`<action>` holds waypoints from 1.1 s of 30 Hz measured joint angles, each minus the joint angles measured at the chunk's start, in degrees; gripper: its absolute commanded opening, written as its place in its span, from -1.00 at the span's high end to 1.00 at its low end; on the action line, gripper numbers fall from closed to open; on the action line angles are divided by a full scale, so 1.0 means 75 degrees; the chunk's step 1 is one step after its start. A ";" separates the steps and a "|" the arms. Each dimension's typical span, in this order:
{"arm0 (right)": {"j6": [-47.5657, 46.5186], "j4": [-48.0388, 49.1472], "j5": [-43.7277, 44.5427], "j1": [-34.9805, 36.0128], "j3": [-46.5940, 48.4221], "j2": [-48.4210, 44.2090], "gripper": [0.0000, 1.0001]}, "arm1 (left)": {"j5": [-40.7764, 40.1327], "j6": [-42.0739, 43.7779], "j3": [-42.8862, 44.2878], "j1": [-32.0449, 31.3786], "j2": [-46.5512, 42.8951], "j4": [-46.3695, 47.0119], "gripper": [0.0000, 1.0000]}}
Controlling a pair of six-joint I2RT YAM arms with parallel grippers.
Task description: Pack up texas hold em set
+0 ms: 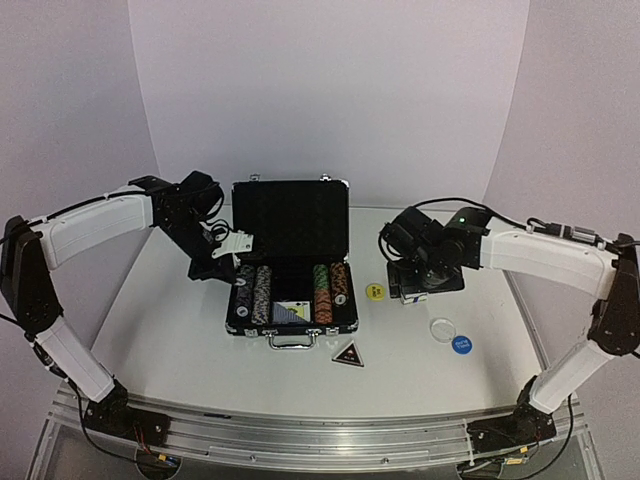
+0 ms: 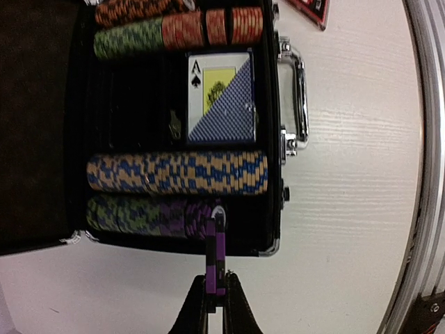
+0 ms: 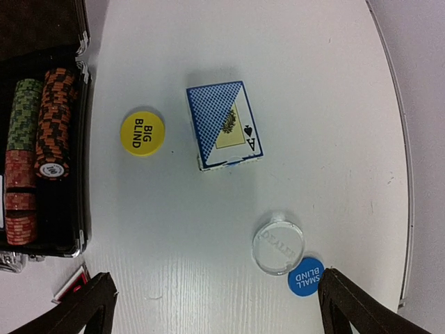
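Our left fingers are closed on a purple-and-black poker chip. It stands on edge between them, its top reaching the green-and-purple chip row along the left wall of the briefcase; we cannot tell whether it touches that row. Next inward lies a blue-and-yellow row. Then comes a blue card deck showing an ace of spades, at the handle end of the middle compartment. Beyond it, green, orange and red chip rows run along the right wall. The briefcase lies open on the tabletop, its lid upright at the far side and its handle toward us.

Our right fingers stand wide apart, holding nothing, above the tabletop to the right of the briefcase. Beneath them a second blue card deck lies flat, well apart from the briefcase. Between it and the briefcase's right wall sits the yellow disc marked BIG BLIND. Farther from the briefcase, and nearer us than that deck, lie the clear disc marked DEALER and the blue disc marked SMALL BLIND, their edges meeting. The dark triangular marker lies just beside the briefcase's right corner on the handle side.
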 measured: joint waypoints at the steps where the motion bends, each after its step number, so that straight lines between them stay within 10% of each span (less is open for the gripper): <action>1: 0.0054 -0.0002 -0.0002 0.0000 0.0136 0.0180 -0.97 | 0.0030 0.0115 -0.0163 0.0172 0.0021 -0.0020 1.00; 33: 0.0779 -0.1291 -0.0376 0.0000 0.1144 0.1500 -0.97 | 0.0832 0.0626 -0.0041 0.0660 0.2194 0.0163 1.00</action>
